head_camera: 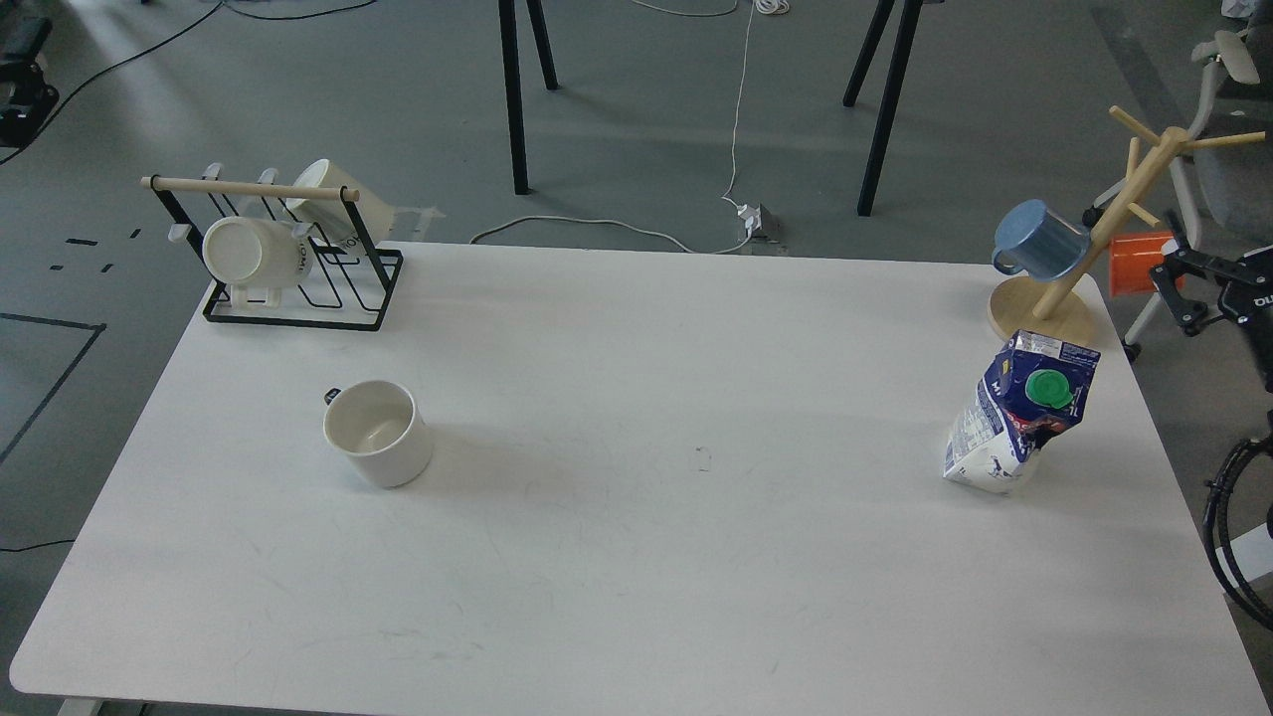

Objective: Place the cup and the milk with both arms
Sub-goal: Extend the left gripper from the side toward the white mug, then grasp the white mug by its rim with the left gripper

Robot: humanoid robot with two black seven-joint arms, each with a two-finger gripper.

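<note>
The cup is a squat white mug with a cream inside and a small black handle at its far left. It stands upright on the left side of the white table. The milk is a dented blue and white carton with a green cap, and it stands upright on the right side of the table. A dark two-pronged part at the right edge, past the table, looks like my right gripper. It is far from the carton and holds nothing; its state is unclear. My left gripper is out of view.
A black wire rack with two cream mugs stands at the back left corner. A wooden mug tree holding a blue mug stands at the back right, just behind the carton. Black cables hang beside the table's right edge.
</note>
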